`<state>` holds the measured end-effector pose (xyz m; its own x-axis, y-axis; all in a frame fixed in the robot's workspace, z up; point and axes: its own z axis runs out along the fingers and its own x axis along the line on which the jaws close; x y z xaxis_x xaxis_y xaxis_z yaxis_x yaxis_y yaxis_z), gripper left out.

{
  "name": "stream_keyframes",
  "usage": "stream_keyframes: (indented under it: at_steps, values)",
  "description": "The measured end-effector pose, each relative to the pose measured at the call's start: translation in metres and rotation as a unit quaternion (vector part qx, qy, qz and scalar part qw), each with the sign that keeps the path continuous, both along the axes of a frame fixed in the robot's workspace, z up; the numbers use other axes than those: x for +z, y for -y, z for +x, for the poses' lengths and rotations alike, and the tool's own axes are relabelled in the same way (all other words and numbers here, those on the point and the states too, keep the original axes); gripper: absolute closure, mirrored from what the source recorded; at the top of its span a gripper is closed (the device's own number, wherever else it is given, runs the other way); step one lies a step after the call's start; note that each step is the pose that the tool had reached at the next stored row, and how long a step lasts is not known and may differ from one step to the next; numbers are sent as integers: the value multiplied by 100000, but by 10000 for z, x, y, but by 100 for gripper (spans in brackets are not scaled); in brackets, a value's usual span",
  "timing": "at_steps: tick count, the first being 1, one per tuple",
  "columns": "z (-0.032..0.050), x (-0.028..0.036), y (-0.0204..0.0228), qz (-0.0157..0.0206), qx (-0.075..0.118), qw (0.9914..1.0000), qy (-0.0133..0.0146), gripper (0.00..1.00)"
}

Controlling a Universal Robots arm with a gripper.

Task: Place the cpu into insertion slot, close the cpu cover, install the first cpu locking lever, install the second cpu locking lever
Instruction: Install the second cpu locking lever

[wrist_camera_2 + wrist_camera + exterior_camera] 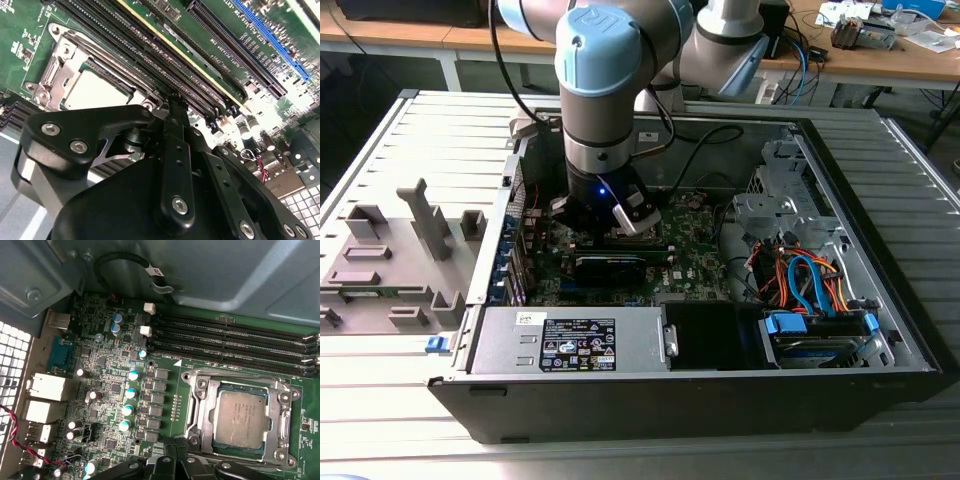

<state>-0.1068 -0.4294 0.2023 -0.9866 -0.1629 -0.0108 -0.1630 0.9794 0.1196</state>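
Your arm (605, 90) reaches down into the open computer case (880, 330) in the exterior view, with its wrist low over the green circuit board (695, 255), toward the exterior view's left half of the case. The gripper (170, 107) shows in the second wrist view as black linkages with its fingertips drawn together just above the long black memory slots (165, 65), right beside the socket; nothing can be seen between the tips, so read it as closed and empty. The cpu (243, 416) already sits in the insertion slot (216, 390), its pale metal top lying flat and square inside the dark rim. In the first wrist view you can see the cpu cover (197, 402) as a silver-grey frame lying down around the chip, with the chip showing through its central window. You cannot tell from these pictures whether either locking lever is latched. In the second wrist view the chip (95, 90) and the frame (57, 65) lie just beyond the gripper's black body, near but not touching the fingertips. Near the front of the case in the exterior view lies the grey power supply box (570, 340), with a bundle of orange and blue cables (805, 280) toward the exterior view's right
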Motion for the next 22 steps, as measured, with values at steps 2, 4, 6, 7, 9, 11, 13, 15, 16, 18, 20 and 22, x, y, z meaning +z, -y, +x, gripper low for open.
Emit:
stream_keyframes:
  at_steps: [2,4,6,7,9,11,13,15,16,18,20,22]
  values:
    - [-2,-1,-1,-55,-7,100000,20,89]
    - [-3,44,0,-76,0,100000,89,89]
    - [-3,71,-1,-59,2,100000,94,89]
    - [-3,70,-3,75,1,100000,89,89]
    - [-3,65,-3,722,-5,99997,89,89]
    - [-3,52,-3,1342,2,99991,86,89]
    - [-3,30,-4,2411,-3,99971,90,89]
    - [-3,37,-4,2933,-7,99957,83,89]
    - [-3,64,-3,2930,-8,99957,81,89]
    - [-2,162,-5,2937,-1,99957,85,89]
    - [-2,271,-8,2939,8,99957,83,89]
    - [-3,364,-9,2938,-1,99957,85,89]
